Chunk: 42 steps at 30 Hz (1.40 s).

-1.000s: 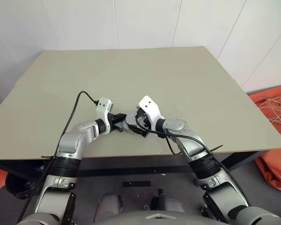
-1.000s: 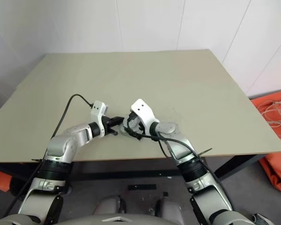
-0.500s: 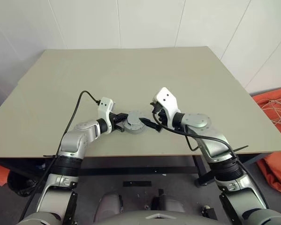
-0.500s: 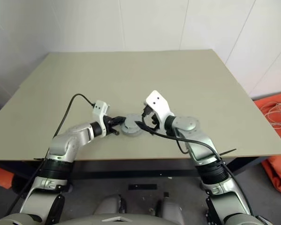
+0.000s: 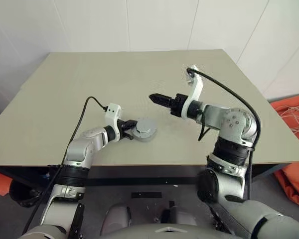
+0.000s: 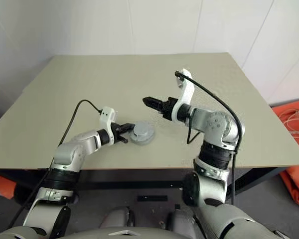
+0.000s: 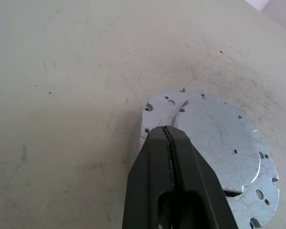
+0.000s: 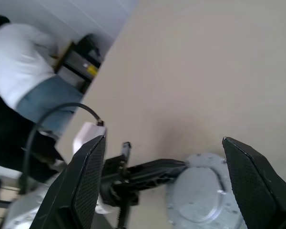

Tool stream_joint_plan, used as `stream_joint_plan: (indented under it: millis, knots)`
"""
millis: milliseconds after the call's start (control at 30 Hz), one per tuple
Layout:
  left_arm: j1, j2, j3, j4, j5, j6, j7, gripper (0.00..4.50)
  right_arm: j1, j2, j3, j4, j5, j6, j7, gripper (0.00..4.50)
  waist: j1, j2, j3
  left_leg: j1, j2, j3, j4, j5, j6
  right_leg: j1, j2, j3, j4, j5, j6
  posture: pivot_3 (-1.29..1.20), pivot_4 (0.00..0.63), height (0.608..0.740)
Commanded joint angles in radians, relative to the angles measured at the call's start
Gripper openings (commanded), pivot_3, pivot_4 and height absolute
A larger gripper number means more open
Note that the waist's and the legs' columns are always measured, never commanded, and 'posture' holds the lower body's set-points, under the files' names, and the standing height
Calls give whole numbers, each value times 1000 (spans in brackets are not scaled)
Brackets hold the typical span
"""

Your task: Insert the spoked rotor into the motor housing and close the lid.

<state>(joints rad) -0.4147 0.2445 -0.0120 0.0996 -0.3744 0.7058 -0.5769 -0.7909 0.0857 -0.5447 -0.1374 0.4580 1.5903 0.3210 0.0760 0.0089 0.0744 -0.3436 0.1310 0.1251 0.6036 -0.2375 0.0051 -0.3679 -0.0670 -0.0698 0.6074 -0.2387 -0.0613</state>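
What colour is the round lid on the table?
Silvery grey, dotted with small holes; the lid shows best in the left wrist view.

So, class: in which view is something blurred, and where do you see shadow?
Right wrist view: the person past the table edge is out of focus, the lid soft. Left wrist view: the lid is sharp, with a soft shadow on the table beside it.
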Motion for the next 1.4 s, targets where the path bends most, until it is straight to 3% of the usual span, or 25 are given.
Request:
stream_joint_plan:
  millis: [33, 633, 1400]
  knots:
    - [3, -3, -17, -11, -1, 8, -6, 0, 4, -1, -51, 47, 101, 24, -96, 4442, 3, 0, 0, -1, 0, 0, 0, 0, 0, 0, 0, 0, 0, 0, 0, 0, 0, 740]
    - [5, -11, -20, -11, 3, 8, -2, 0, 168, -119, 26, 186, 464, 24, -391, 4442, 17, 1, 1, 1, 0, 0, -4, 3, -5, 0, 0, 0, 0, 0, 1, 0, 0, 740]
    - [9, -12, -28, -20, 2, 5, -3, 0, 162, -16, -105, 280, 413, 24, -491, 4442, 20, 2, 1, 0, 0, 0, -5, 3, -6, 1, 0, 0, 0, 0, 1, 0, 0, 740]
